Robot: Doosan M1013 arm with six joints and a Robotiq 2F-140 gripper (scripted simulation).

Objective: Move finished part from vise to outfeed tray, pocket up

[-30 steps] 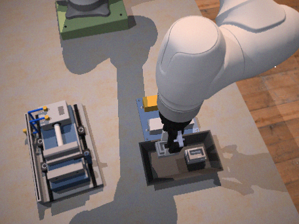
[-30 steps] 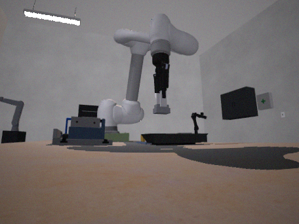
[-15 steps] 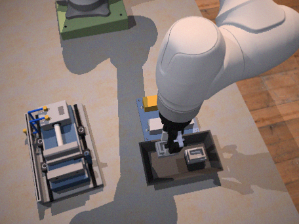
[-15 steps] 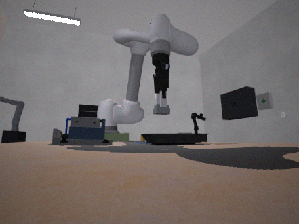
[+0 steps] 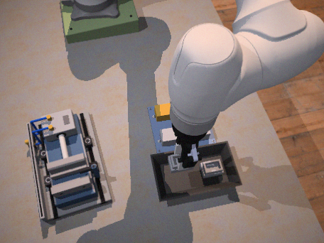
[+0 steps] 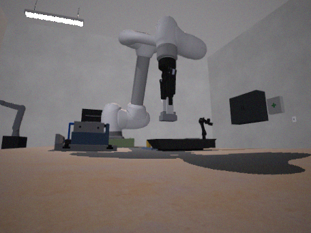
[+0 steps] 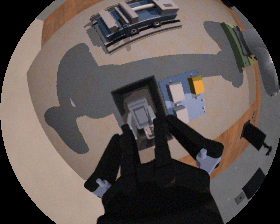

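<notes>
one black two-finger gripper [image 6: 168,110] hangs from the arm, its fingers pinching a single grey finished part [image 6: 168,116] from above. the part hangs in the air over the left half of the dark outfeed tray [image 5: 157,176], well above its floor, as the side view shows. from overhead the part [image 5: 175,161] is half hidden by the gripper [image 5: 187,162].

a second grey part with a pocket [image 5: 212,169] already lies on the tray floor, in the right half, apart from the held one. so two such parts are in view, one in the air and one down.

the one white arm [image 5: 227,68] reaches out from its green base block [image 5: 101,27] and bends over, its wrist pointing straight down at the tray. its big elbow joint blocks much of the overhead view.

just behind the tray lies one blue plate [image 5: 155,128] bearing one orange block [image 5: 163,111] and two white blocks [image 5: 167,135]; the rest of the plate is hidden under the arm. one vise [image 5: 67,162] with blue hoses stands well to the left on the tan mat [image 5: 121,100], with nothing between its jaws. on the wall hang one dark cabinet [image 6: 248,107] and one small box with a green cross [image 6: 275,105].
</notes>
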